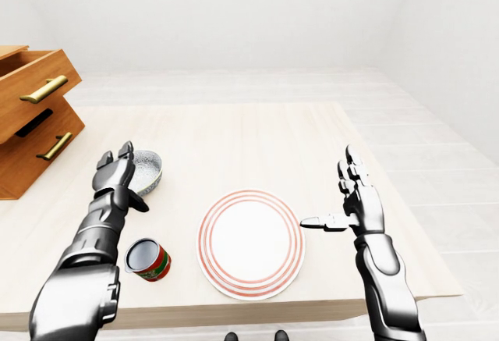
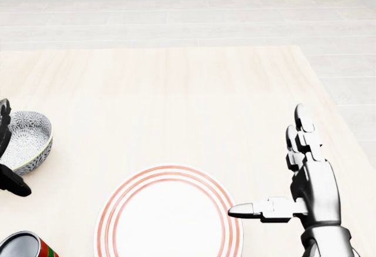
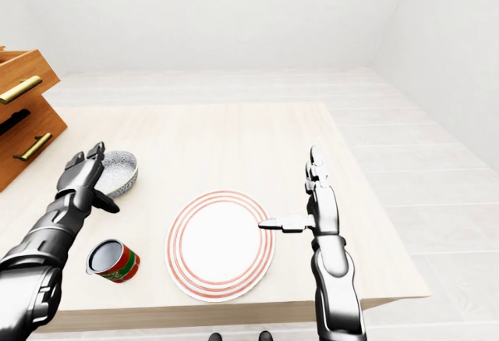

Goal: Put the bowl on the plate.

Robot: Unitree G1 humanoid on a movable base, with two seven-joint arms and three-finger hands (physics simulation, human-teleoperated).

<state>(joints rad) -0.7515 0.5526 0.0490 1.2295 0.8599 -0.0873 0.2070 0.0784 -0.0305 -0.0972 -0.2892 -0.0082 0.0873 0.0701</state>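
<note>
Flanking the bowl (image 1: 146, 171), left hand (image 1: 115, 179) fingers apart; right hand (image 1: 361, 207) fingers spread beside plate (image 1: 251, 241).

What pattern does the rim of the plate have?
The plate has concentric orange-red rings around a plain white centre. The head view shows it best.

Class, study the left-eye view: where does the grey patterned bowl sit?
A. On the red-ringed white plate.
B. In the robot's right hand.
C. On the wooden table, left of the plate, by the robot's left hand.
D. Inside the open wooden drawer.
C: the grey patterned bowl rests on the light wooden table, left of the red-ringed white plate, with the open left hand right beside it.
</note>
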